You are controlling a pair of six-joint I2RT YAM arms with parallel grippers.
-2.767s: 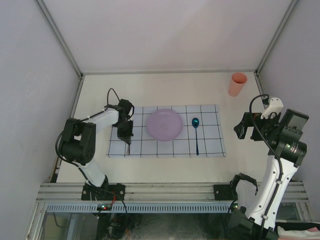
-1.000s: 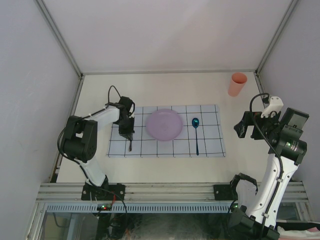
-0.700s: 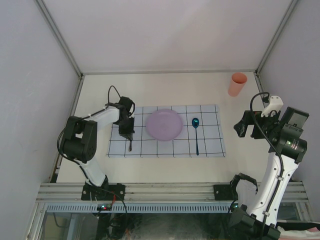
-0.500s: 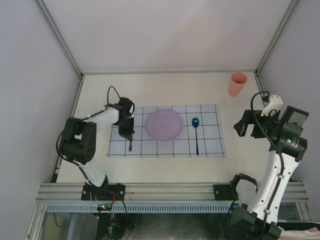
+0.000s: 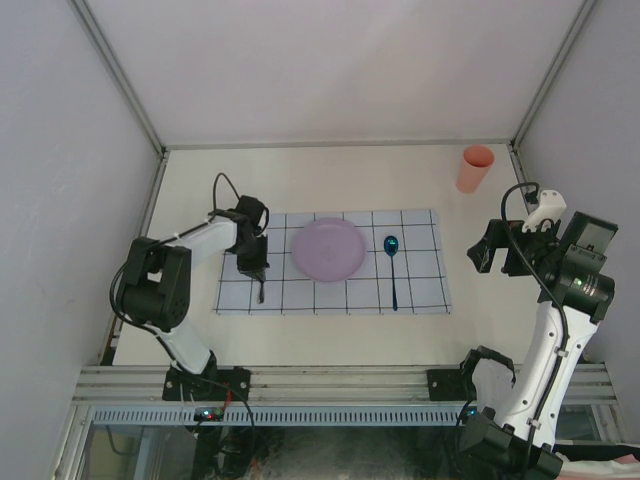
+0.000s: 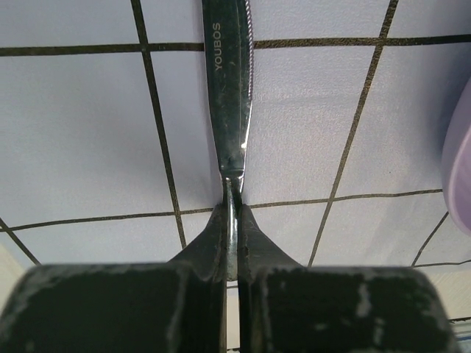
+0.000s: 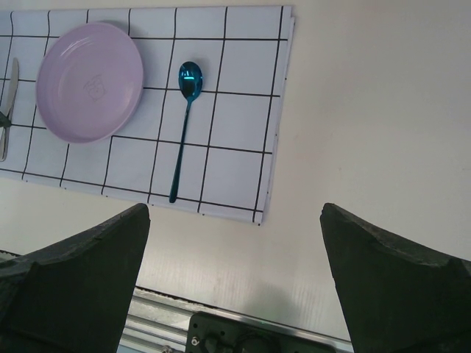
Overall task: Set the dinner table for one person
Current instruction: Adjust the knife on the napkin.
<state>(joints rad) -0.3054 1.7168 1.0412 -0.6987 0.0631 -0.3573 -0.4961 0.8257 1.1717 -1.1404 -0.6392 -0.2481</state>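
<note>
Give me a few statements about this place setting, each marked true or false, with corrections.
1. The left tool is shut on a knife over the gridded placemat. True.
2. A purple plate and a blue spoon lie on the placemat. True.
3. The spoon lies left of the plate. False: it lies to its right.
4. The right tool is open and empty. True.
5. A cup stands on the placemat. False: the orange cup stands off it, in the dinner table far right corner.

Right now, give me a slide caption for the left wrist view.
Left gripper shut on a knife over the grid-patterned placemat, purple plate at the frame's right edge.
</note>
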